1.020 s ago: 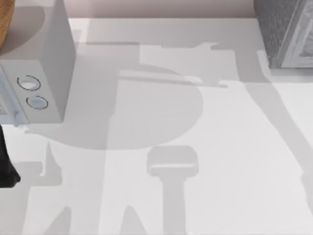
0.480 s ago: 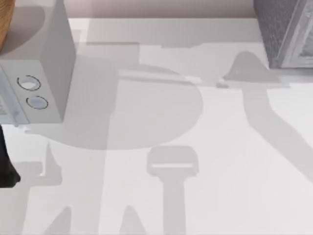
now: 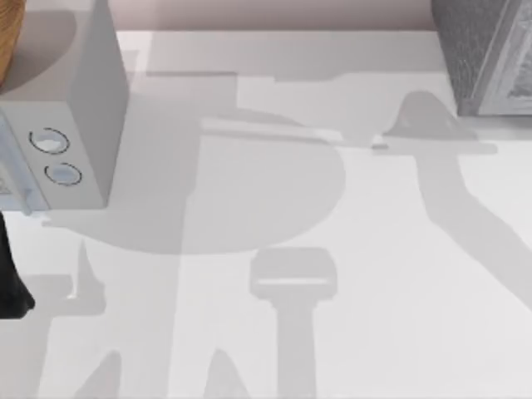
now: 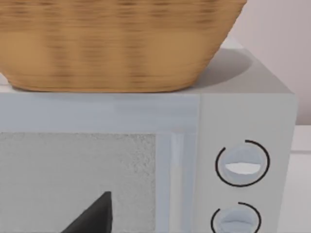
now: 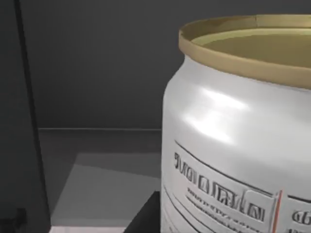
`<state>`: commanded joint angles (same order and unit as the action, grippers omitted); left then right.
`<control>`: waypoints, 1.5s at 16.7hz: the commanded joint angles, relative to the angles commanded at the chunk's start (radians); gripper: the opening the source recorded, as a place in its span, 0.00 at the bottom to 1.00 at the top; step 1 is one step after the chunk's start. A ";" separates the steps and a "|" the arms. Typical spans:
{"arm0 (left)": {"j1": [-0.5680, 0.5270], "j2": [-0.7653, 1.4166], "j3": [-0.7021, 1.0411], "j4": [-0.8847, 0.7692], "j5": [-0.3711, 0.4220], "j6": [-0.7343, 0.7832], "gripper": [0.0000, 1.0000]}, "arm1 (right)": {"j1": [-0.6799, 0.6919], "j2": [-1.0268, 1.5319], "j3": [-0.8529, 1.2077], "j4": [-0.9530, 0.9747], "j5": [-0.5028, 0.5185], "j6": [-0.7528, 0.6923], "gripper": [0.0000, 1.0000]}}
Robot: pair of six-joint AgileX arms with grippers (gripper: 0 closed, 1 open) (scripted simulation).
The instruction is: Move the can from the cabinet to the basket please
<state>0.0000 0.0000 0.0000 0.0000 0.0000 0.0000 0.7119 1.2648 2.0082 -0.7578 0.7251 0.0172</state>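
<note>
The can [image 5: 233,145] is seen very near, upright inside the dark cabinet [image 3: 486,54]. The basket [image 4: 116,43] is placed on the microwave [image 4: 243,116]. Whether the fingers are apart cannot be told.

Top view bright and even. Soft grey shadows lie across the table [image 3: 374,274]: one broad rounded patch just beside the pale grey box [image 3: 75,125], arm-shaped streaks farther from it. The basket [image 4: 116,43] casts a shadow on the box top; its weave looks blurred. Cabinet [image 5: 97,63] interior dim. The can [image 5: 233,145] carries a white glare patch.
</note>
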 joint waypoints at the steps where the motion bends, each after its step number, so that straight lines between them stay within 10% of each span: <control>1: 0.000 0.000 0.000 0.000 0.000 0.000 1.00 | -0.013 -0.019 -0.031 0.008 -0.023 0.001 0.00; 16: 0.000 0.000 0.000 0.000 0.000 0.000 1.00 | -0.504 -0.894 -1.469 0.518 -0.617 0.010 0.00; 25: 0.000 0.000 0.000 0.000 0.000 0.000 1.00 | -0.709 -1.260 -2.001 0.755 -0.725 -0.017 0.00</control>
<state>0.0000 0.0000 0.0000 0.0000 0.0000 0.0000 0.0030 0.0049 0.0068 -0.0032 0.0004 0.0006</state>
